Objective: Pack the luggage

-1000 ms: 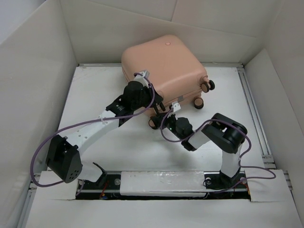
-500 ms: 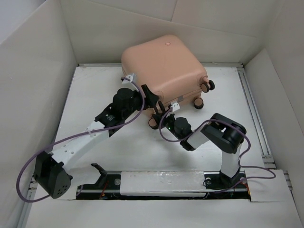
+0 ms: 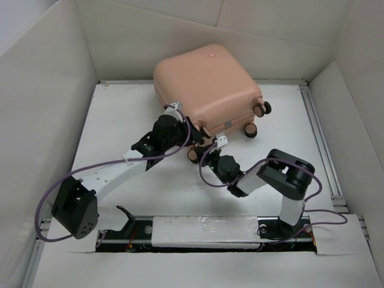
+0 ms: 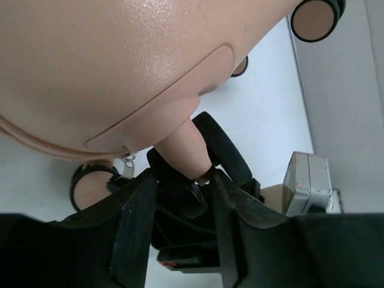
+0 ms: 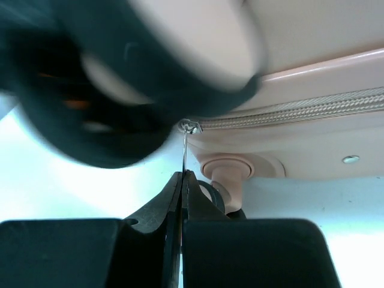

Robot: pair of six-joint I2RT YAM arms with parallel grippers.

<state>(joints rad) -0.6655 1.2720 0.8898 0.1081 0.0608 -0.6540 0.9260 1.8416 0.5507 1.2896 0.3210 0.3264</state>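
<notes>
The closed suitcase (image 3: 207,81) lies far-centre. The right gripper (image 5: 182,179) is pinched on its zipper pull (image 5: 185,147). The left gripper (image 4: 183,183) straddles a caster (image 4: 222,150), clamping untellable. The thin pull could be lost under an oblique tug.

**Table** (image 3: 120,126): walls (image 3: 150,36) stand to its left, behind it and to its right. The arm bases are at its near edge.

**Luggage** (image 3: 207,84): lies flat on the table at far centre, near the back wall. Two caster wheels (image 3: 262,109) are at its right end, and another is at its near corner.

**Left gripper** (image 3: 191,127): at the luggage's near edge, left of the right gripper. A caster stem (image 4: 186,150) sits between its fingers (image 4: 141,204).

**Right gripper** (image 3: 207,147): just before the luggage's near corner, below the zipper track (image 5: 300,111). The zipper pull (image 5: 185,150) hangs from the track down between its pressed-together fingertips.
</notes>
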